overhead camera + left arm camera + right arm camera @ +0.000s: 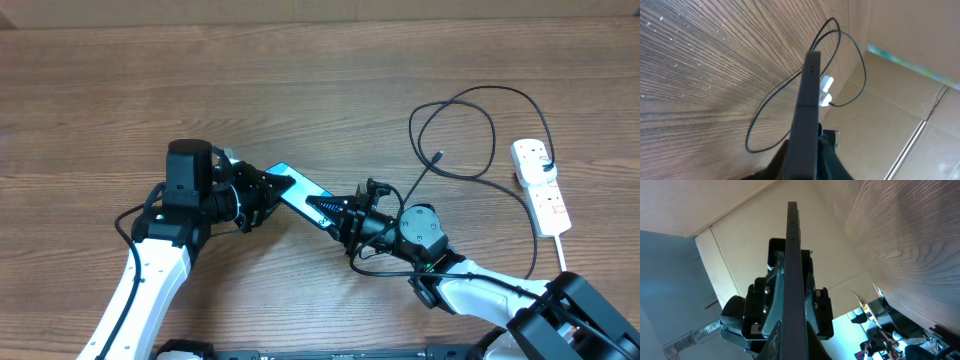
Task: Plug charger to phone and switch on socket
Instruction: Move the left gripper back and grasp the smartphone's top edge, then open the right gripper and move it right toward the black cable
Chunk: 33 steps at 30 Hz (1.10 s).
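The phone (pixel 294 186), with a light blue screen, is held off the table between both grippers. My left gripper (pixel 262 194) is shut on its left end and my right gripper (pixel 335 213) on its right end. The left wrist view shows the phone edge-on (pixel 807 110) between the jaws (pixel 807 162). The right wrist view also shows it edge-on (pixel 792 270) in the jaws (pixel 795 345). The charger cable (pixel 480 100) lies looped on the table at the right, its connector tip (pixel 440 155) free. The white socket strip (pixel 541 187) lies at the far right and shows in the left wrist view (pixel 826 93).
The wooden table (pixel 150 90) fills the view. The socket's white cord (pixel 558 255) runs toward the front near my right arm (pixel 480 290). Thicker black arm cables (pixel 135 215) hang by my left arm.
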Motion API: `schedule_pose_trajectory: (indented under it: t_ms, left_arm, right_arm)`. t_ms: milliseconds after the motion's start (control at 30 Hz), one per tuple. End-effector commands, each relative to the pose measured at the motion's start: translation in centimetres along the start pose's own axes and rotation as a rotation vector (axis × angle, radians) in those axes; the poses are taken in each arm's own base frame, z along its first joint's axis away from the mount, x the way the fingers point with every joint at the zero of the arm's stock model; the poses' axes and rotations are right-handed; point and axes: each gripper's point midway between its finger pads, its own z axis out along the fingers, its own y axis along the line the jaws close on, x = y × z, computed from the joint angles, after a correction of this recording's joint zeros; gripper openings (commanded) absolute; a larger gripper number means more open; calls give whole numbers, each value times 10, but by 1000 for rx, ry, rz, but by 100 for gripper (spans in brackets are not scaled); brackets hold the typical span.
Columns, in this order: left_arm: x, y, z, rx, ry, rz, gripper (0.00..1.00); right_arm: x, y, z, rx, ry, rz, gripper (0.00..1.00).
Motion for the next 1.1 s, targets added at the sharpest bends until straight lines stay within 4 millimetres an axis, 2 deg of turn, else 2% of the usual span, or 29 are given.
schedule_pose_trajectory:
  t_ms: [0, 167, 233, 367, 400, 467, 533, 567, 600, 667, 767, 933, 1067]
  left_arm:
    - [-1, 2, 2, -9, -11, -37, 4]
    - [-1, 2, 2, -9, -11, -57, 4]
    - [-1, 2, 2, -9, -11, -58, 4]
    - [-5, 3, 2, -14, -30, -58, 5]
    - [-7, 4, 2, -18, -44, -58, 4]
    - [-13, 6, 2, -28, -78, -57, 4]
    - [-24, 9, 0, -46, -141, -51, 4]
    - [-28, 10, -1, -55, -169, -35, 4]
    - [-34, 12, -2, -68, -202, -7, 4]
    - [-41, 15, -4, -89, -243, 50, 4]
    - [-42, 18, -4, -116, -245, 144, 4]
    - [-39, 33, -5, -190, -217, 275, 4]
    - [-36, 40, -5, -218, -195, 315, 4]
  right_arm:
    - [11, 14, 2, -33, 37, 52, 4]
    - [11, 14, 2, -33, 37, 52, 5]
    - [10, 13, 2, -31, 35, 52, 14]
    - [3, 1, 2, 18, 5, 77, 48]
    - [-1, -7, 2, 45, -12, 94, 60]
    - [-9, -20, 1, 97, -46, 124, 69]
    - [-20, -41, -3, 174, -100, 146, 93]
    - [-28, -48, -5, 200, -136, 96, 98]
    - [-36, -52, -7, 216, -172, 14, 100]
    - [-52, -50, -10, 235, -232, -270, 100]
    - [-62, -45, -12, 271, -254, -645, 100]
    - [-82, -47, -21, 319, -344, -700, 99]
    - [-100, -31, -30, 335, -378, -763, 100]
